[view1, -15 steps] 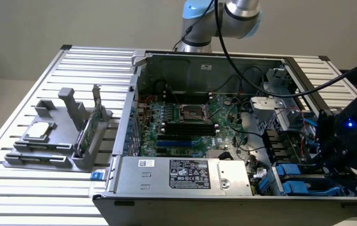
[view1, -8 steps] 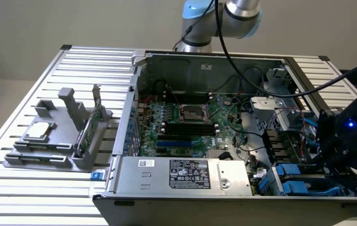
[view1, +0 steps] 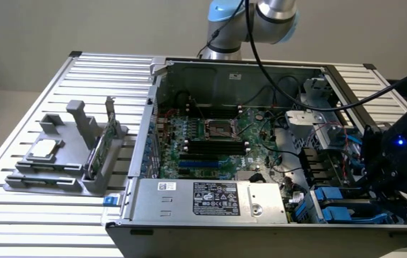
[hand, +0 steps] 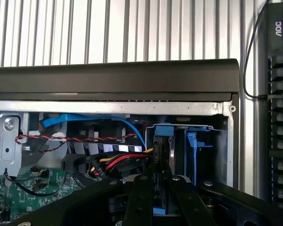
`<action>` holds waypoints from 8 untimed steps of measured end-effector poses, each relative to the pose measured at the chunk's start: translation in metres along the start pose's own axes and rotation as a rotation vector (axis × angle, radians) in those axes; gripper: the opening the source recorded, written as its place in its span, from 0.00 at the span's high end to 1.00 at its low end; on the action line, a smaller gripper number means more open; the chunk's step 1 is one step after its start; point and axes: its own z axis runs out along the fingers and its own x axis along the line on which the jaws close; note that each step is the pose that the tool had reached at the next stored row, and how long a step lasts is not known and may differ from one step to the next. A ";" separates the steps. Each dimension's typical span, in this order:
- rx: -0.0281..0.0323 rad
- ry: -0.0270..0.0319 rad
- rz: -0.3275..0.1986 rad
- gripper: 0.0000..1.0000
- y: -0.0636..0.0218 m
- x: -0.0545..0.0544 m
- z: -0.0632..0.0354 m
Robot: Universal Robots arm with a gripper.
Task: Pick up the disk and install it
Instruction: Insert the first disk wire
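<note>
In the wrist view the disk (hand: 163,130) stands edge-on in a drive bay at the corner of the open computer case (hand: 113,80), its blue bracket end facing the case wall. My gripper (hand: 159,182) is shut on the disk, one black finger (hand: 140,197) on each side of its thin body. In the exterior view the arm's black wrist (view1: 404,161) hangs over the drive bays (view1: 336,209) at the case's near corner, on the exterior view's right, and it hides the fingers there.
A second blue bracket (hand: 197,146) sits in the neighbouring bay. Red, yellow and black cables (hand: 118,162) and a blue cable (hand: 85,121) run beside the disk. A power supply (view1: 211,198) and motherboard (view1: 211,140) fill the case. A grey fixture (view1: 67,161) stands on the slatted table.
</note>
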 end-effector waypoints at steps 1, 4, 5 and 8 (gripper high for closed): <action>0.0001 0.0002 0.000 0.82 -0.0001 0.000 0.0007; 0.0005 0.0000 0.000 0.82 -0.0004 0.000 0.0024; 0.0006 -0.0002 0.000 0.82 -0.0005 -0.001 0.0027; 0.0008 0.0000 0.000 0.82 -0.0005 -0.001 0.0033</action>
